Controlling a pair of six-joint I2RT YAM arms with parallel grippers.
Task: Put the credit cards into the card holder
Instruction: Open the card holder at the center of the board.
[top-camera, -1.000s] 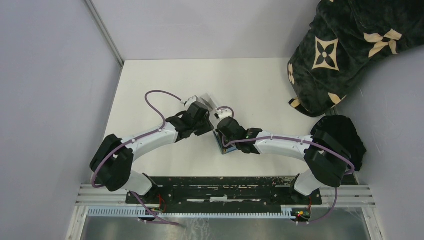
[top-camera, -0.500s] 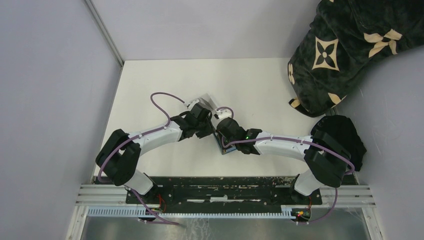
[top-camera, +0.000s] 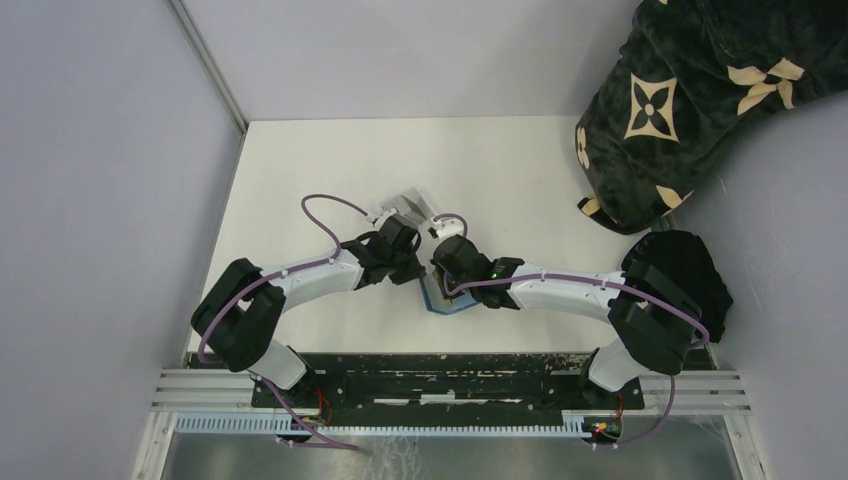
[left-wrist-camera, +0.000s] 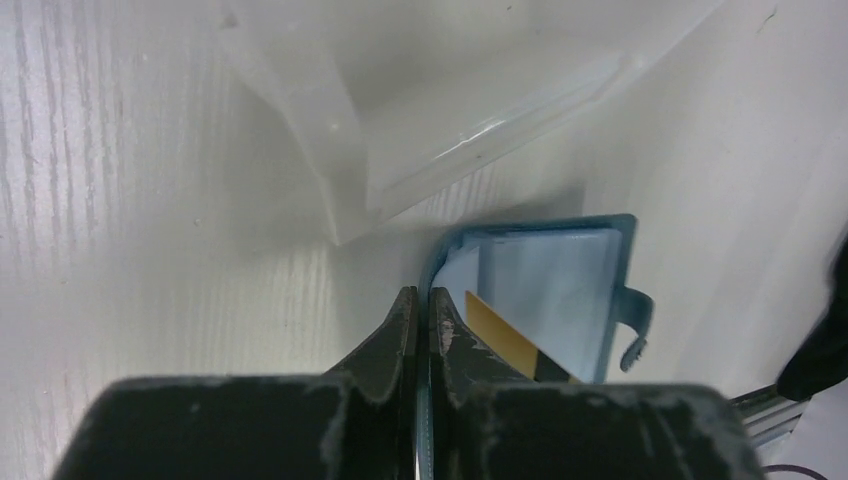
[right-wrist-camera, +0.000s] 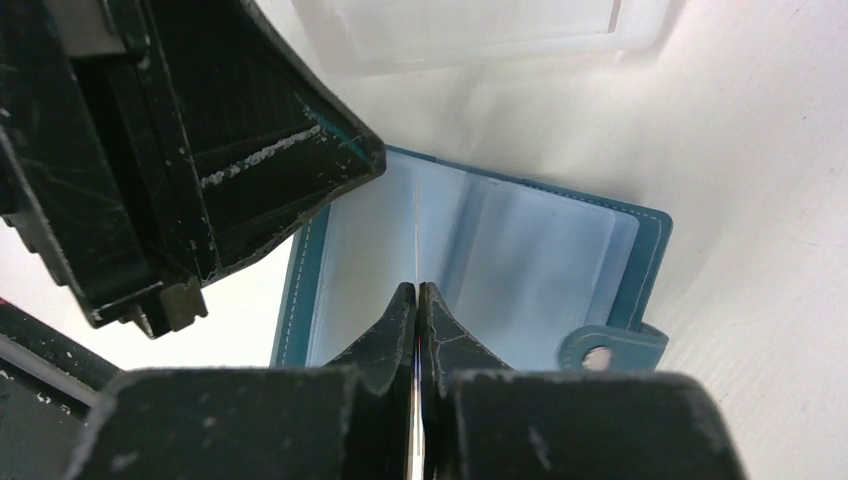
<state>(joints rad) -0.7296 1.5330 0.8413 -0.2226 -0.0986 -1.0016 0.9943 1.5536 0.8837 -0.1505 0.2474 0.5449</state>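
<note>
Card holder (right-wrist-camera: 540, 250) is found lying open on the table (top-camera: 520, 170), just on the near side of the clear tray (left-wrist-camera: 460, 130) and between the two gripper heads.

Concealment: from above, the card holder is largely covered by those heads, and only a pale blue patch with a teal rim is exposed. In the left wrist view its near part is cut off behind the fingers. The gold card (left-wrist-camera: 495, 332) is seen only in part, as a slanted yellow strip with a dark band against the grey pockets. Whether it is fully seated cannot be told. Greyish cards cannot be distinguished from the pocket leaves.

Orientation: in the right wrist view the long axis of the opened holder is laid across the picture, pockets facing up. The snap tab (right-wrist-camera: 600, 352) projects from its right-hand edge.

Tools: the left gripper (left-wrist-camera: 420, 293) is clenched on the left edge of the cover, a thin teal line being visible between its fingers. The right gripper (right-wrist-camera: 416, 288) is clamped on the gold card, seen edge-on.

Change noted: a second ago the left gripper was placed higher, already at the holder, and it has since been lowered. The holder, then seen as a narrow dark sliver, is now presented as a wider pale face.
</note>
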